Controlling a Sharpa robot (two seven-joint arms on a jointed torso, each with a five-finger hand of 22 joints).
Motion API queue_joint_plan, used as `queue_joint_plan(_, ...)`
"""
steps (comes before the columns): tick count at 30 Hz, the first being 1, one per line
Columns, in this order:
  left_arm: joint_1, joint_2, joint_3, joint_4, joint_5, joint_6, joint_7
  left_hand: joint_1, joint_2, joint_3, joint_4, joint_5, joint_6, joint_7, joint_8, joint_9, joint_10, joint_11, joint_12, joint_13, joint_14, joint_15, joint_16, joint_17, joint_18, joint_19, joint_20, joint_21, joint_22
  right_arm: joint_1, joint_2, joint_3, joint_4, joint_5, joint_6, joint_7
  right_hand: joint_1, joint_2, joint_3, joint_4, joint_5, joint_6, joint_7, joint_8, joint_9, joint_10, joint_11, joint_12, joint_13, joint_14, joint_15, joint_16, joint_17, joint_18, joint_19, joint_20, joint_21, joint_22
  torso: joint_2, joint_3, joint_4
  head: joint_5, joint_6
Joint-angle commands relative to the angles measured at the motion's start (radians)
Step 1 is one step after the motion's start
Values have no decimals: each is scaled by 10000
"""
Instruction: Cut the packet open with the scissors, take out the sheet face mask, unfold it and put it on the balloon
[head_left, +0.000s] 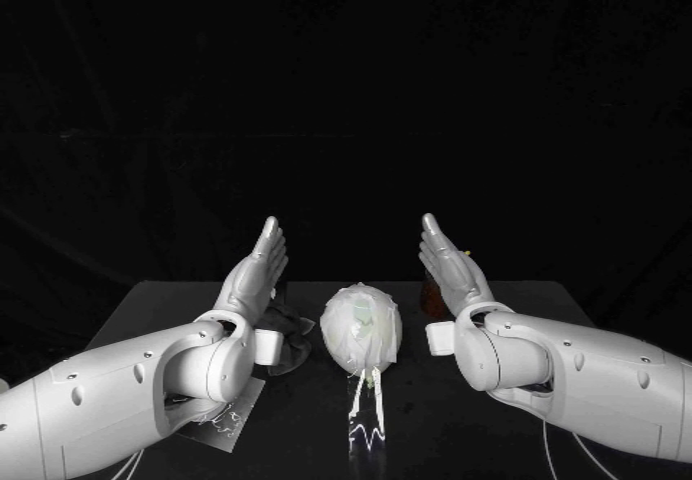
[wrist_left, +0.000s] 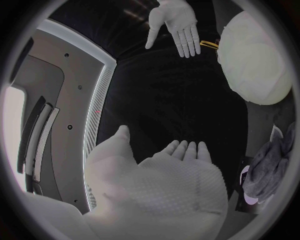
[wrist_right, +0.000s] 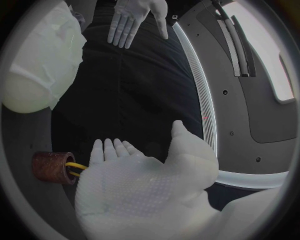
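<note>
Robot hands, pair: left robot hand (head_left: 257, 268) and right robot hand (head_left: 450, 268) are raised flat, fingers straight and together, palms facing, holding nothing. They stand either side of the balloon (head_left: 358, 325) and apart from it. The balloon is at the middle of the table (head_left: 433, 440): a pale, smooth oval with its string (head_left: 368, 405) trailing toward the near edge. The face mask (wrist_right: 57, 42) is a thin, limp white sheet, creased, draped over the balloon, so the task looks close to complete. Any last smoothing calls for light, even palm pressure from both sides, since the balloon may roll. The scissors (wrist_right: 76, 166), with yellow handles, stand in a brown round holder (wrist_right: 51, 167) toward the far right. What looks like the packet (head_left: 228, 420), glossy, lies near the left corner beside a crumpled grey cloth (wrist_left: 269, 172).
</note>
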Motion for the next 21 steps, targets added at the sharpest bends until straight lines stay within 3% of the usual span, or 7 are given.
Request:
queue_joint_plan(1, -58, 99, 66, 31, 142, -1645, -134, -3119, 12, -3, -176, -71, -357, -101, -124, -136, -403, -91, -64, -36, -297, -88, -113, -63, -218, -266, -124, -105, -44, -12, 13, 13, -24, 398, -510, 173, -3336, -45, 23, -176, -76, -420, -101, -129, -95, -458, -93, -65, -37, -420, -83, -136, -62, -216, -332, -115, -134, -164, 50, 34, -70, 121, 170)
queue_joint_plan(7, -125, 198, 135, 38, 180, -2164, -188, -3119, 12, -3, -176, -71, -357, -101, -124, -136, -403, -91, -64, -36, -297, -88, -113, -63, -218, -266, -124, -105, -44, -12, 13, 13, -24, 398, -510, 173, -3336, -45, 23, -176, -76, -420, -101, -129, -95, -458, -93, -65, -37, -420, -83, -136, -62, -216, -332, -115, -134, -164, 50, 34, -70, 121, 170)
queue_joint_plan(21, -127, 202, 137, 39, 182, -2183, -190, -3119, 12, -3, -176, -71, -357, -101, -124, -136, -403, -91, -64, -36, -297, -88, -113, -63, -218, -266, -124, -105, -44, -12, 13, 13, -24, 398, -510, 173, -3336, -45, 23, -176, -76, -420, -101, -129, -95, -458, -93, -65, -37, -420, -83, -136, -62, -216, -332, -115, -134, -164, 50, 34, -70, 121, 170)
